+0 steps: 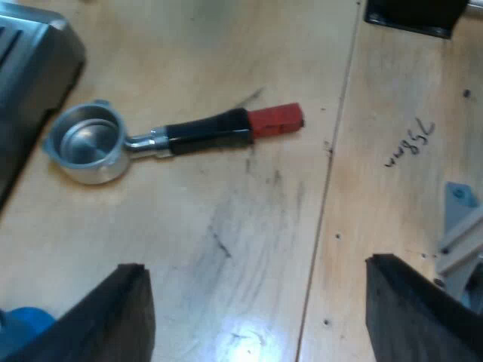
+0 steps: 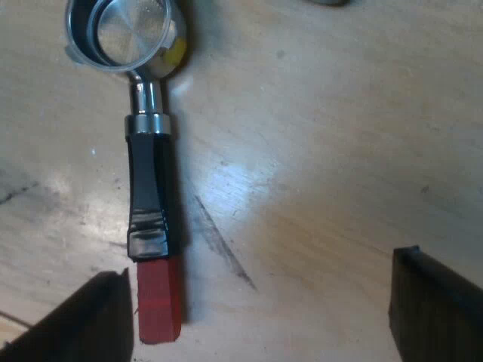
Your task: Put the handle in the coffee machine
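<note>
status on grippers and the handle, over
Left gripper open, empty. Right gripper open, empty. Holder loose on table, red end by right gripper, basket near machine.

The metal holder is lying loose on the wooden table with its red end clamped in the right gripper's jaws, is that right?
Not quite. The metal holder does lie loose on the wooden table, but its red end is not clamped: the right wrist view shows the right gripper with jaws wide open and the red end lying free on the table near one of them.
</note>
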Available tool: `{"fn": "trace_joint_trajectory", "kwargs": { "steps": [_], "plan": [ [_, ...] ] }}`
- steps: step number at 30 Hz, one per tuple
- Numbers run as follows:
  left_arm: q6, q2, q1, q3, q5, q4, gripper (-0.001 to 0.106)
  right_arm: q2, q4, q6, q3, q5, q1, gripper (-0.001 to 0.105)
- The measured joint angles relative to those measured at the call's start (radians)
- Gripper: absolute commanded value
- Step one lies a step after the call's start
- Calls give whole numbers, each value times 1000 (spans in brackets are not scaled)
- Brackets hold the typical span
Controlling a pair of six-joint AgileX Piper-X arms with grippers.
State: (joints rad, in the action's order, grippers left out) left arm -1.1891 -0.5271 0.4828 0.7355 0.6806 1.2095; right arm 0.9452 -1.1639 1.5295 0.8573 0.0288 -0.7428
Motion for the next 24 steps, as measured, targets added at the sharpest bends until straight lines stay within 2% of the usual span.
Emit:
{"fn": "trace_joint_trajectory", "kwargs": {
  "steps": [5, 7, 15, 20, 24],
  "plan": [
    [12, -58, 42, 0, 2, -9, 62, 53, 21, -46, 0, 10, -29, 71],
    [15, -78, 48, 0, 2, -28, 62, 60, 25, -50, 0, 10, -28, 65],
    [18, -82, 48, 0, 5, -73, 62, 116, 52, -53, 0, 14, -28, 1],
    [18, -82, 48, 0, 5, -75, 62, 153, 75, -108, 0, -15, -28, 0],
    [19, -82, 48, -61, 24, -87, 62, 199, 78, -117, 0, -43, -28, 0]
  ]
}}
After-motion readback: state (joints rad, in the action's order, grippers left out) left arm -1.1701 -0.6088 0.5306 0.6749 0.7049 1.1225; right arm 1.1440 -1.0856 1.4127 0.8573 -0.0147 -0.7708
